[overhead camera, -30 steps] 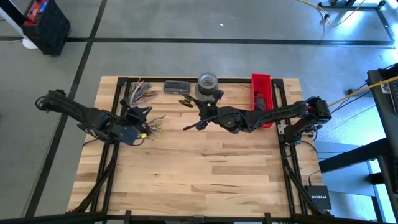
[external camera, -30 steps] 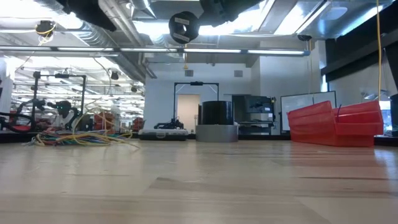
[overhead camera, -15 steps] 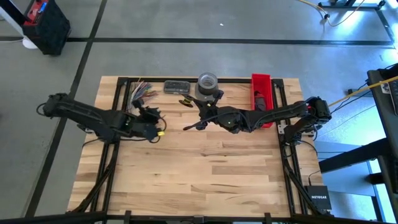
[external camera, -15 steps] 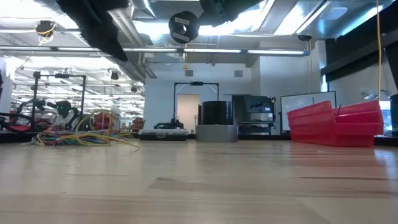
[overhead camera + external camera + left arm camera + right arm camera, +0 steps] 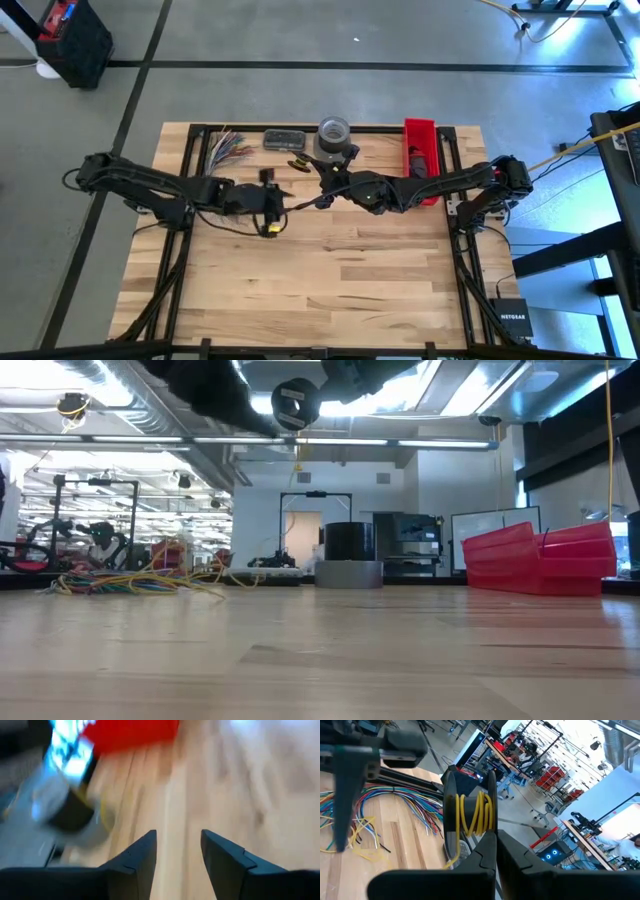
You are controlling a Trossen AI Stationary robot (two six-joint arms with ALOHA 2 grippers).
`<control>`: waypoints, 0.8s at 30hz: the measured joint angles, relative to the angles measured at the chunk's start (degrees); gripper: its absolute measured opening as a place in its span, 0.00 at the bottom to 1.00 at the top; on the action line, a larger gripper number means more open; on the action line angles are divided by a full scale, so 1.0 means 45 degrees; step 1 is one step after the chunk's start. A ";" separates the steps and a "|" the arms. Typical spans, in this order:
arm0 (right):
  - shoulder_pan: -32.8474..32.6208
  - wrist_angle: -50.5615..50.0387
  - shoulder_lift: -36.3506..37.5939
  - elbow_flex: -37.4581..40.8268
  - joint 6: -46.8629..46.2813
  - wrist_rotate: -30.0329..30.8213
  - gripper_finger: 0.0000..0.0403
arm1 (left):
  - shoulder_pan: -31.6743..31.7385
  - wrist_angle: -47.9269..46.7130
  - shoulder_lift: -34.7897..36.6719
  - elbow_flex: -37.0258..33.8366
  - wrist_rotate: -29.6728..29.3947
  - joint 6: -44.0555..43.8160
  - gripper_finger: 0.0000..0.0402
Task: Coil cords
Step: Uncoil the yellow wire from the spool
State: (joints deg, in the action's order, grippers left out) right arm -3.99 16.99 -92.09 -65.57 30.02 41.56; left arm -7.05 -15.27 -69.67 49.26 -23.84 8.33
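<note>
Cords (image 5: 228, 146): loose multicoloured bundle at 10 o'clock on table (image 5: 330, 290), uncoiled. One yellow strand wound on spool (image 5: 469, 815), apparently carried by right gripper (image 5: 300, 204), fingers pressed together, at table centre. Left gripper (image 5: 271, 226) close at its 7 o'clock, fingers spread, empty. Judged barely begun; most wires remaining. Left wrist view blurred; strand's path between grippers indistinct.

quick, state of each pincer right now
left pincer: open, nothing between its fingers.
right pincer: shut on a black spool wound with yellow cord.
</note>
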 joint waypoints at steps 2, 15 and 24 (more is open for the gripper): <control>0.0002 0.0000 0.0000 0.0003 0.0000 0.0005 0.01 | 0.0075 0.2207 0.0004 -0.0556 0.0237 0.0731 0.37; 0.0005 0.0195 0.0000 0.0003 0.0011 -0.0011 0.01 | 0.2650 0.8084 -0.0114 -0.2760 0.1847 -0.1123 0.37; -0.0019 0.0209 0.0000 -0.0002 0.0044 -0.0039 0.01 | 0.3144 0.9326 -0.1083 -0.2755 0.3193 -0.1516 0.34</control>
State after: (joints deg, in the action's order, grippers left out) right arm -4.08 17.93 -92.09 -65.58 30.22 41.39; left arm 7.09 26.70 -74.54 36.86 -9.47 1.51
